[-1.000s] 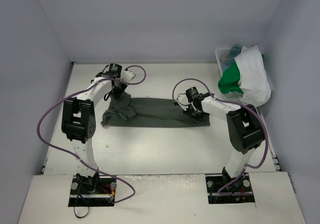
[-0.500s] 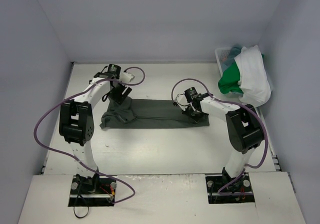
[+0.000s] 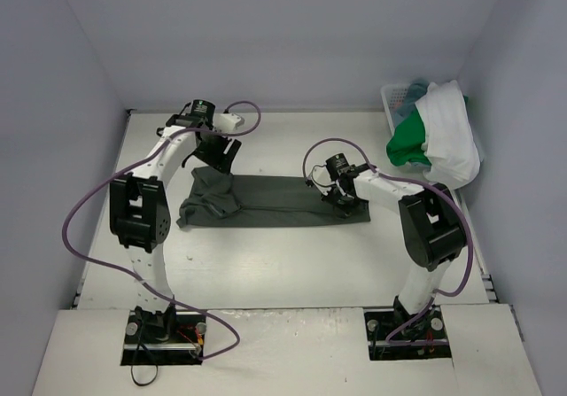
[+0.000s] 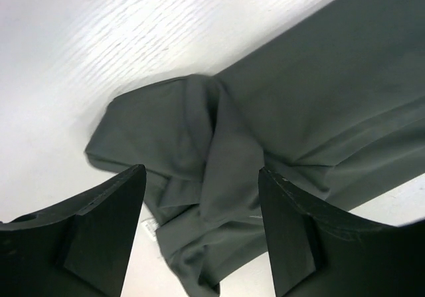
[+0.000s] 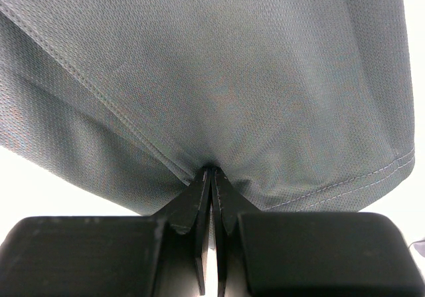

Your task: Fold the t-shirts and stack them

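Over the last second the left gripper [image 4: 199, 177] has let go of the left end of the dark grey-green t-shirt [image 3: 266, 199] and lifted back toward the far left. Its jaws stand wide with nothing between them. The shirt lies as a long band across the middle of the table [image 3: 292, 263], its left end bunched in loose folds. The right gripper [image 5: 211, 174] is closed tight, pinching the hem at the shirt's right end.

A lengthwise fold seems just laid. The next move probably calls for a fresh hold on the rumpled left end, to smooth it or fold it across.

The white t-shirt [image 3: 452, 135] and bright green t-shirt [image 3: 406, 145] wait heaped over the basket [image 3: 392, 97] at the far right. Bare table lies on the near and far sides of the band.
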{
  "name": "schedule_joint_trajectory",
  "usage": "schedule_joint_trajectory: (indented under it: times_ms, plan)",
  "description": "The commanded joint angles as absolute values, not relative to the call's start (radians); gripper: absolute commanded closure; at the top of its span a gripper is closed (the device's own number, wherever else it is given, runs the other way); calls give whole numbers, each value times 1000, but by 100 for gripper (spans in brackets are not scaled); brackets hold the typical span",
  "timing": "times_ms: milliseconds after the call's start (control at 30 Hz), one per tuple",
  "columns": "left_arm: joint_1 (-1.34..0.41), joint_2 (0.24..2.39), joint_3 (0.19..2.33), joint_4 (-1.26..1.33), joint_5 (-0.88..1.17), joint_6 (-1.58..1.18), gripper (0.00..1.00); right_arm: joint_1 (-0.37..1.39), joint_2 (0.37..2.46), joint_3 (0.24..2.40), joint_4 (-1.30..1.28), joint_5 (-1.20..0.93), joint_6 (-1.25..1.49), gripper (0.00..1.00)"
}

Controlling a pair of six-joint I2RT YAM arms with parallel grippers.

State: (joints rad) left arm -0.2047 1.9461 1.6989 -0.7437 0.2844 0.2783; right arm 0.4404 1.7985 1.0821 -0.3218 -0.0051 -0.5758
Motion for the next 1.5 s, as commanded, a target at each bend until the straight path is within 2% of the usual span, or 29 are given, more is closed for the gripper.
schedule_joint_trajectory:
  times_ms: [0, 133, 233, 367, 400, 500, 733, 1100, 1467]
  plan:
    - [-206, 1999, 1769, -836, 373, 278, 38, 448, 1804, 1075, -311, -12, -569, 100]
    - [-206, 2029, 1767, -827, 368, 285, 40, 448, 1801, 1069, -310, -14, -571, 100]
    - [-204, 2057, 1775, -828, 368, 285, 47, 448, 1796, 1063, -308, -14, -572, 100]
    - [-206, 2075, 1782, -833, 367, 288, 64, 448, 1792, 1057, -307, -6, -577, 100]
    - [-206, 2077, 1782, -834, 368, 287, 72, 448, 1792, 1055, -307, -5, -578, 100]
    - [-204, 2074, 1787, -839, 371, 288, 84, 448, 1792, 1057, -305, -3, -578, 100]
    - [-204, 2048, 1779, -856, 338, 301, 97, 448, 1807, 1058, -301, -9, -571, 100]
    - [-204, 1934, 1714, -868, 238, 310, 98, 446, 1928, 1088, -233, -12, -572, 100]
    - [-202, 1870, 1586, -913, 98, 333, 98, 448, 1908, 1074, -229, -3, -572, 100]
